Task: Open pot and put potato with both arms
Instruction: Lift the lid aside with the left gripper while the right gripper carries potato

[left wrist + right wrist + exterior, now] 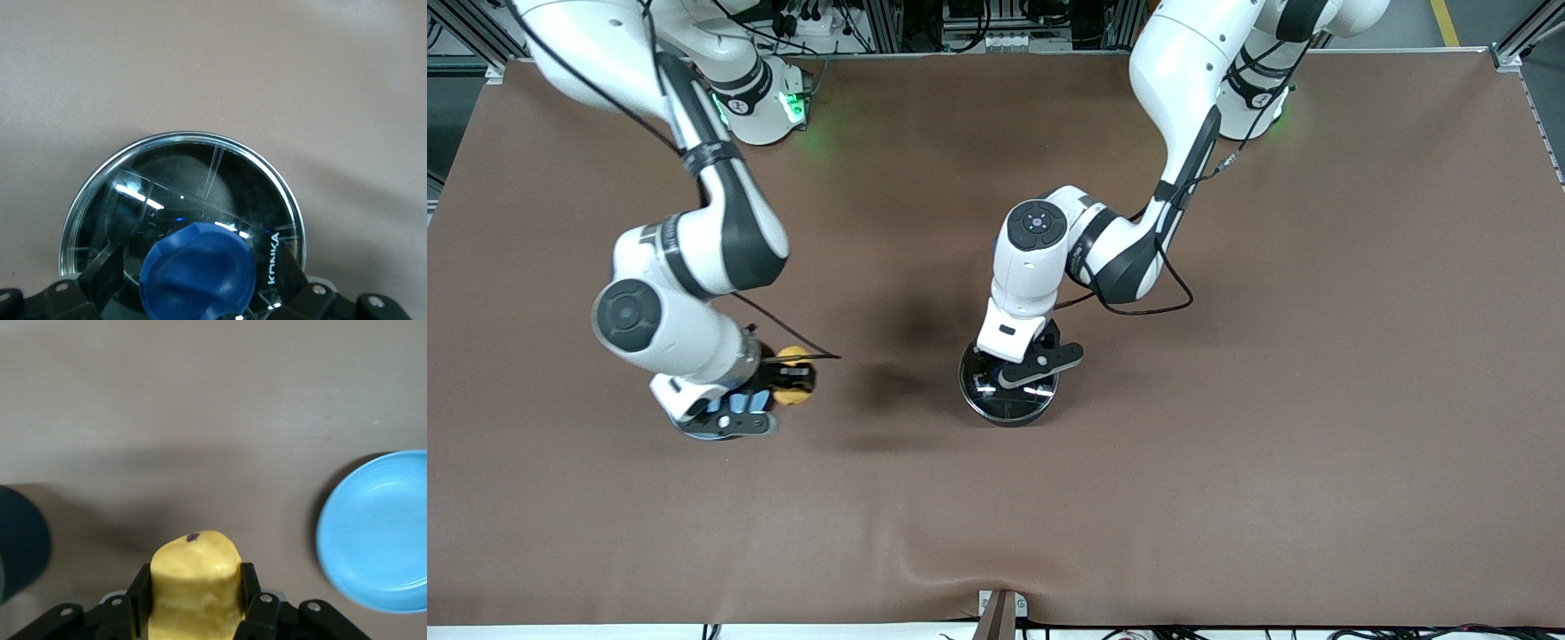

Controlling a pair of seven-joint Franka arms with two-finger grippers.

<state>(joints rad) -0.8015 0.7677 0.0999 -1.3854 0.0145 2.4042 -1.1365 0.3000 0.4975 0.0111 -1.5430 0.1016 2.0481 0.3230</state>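
Right wrist view showed the right gripper [195, 603] with its black jaws clamped on the lumpy, waxy yellow potato [195, 583], held up over the matte brown table cloth [200, 420] toward the right arm's end, beside a smooth, shallow light-blue round plate [377, 533]. The left gripper [200, 280] stood open around the glossy blue knob [200, 270] of the round glass lid [193, 187], steel-rimmed, over the black pot [1009, 404] at the table's middle.
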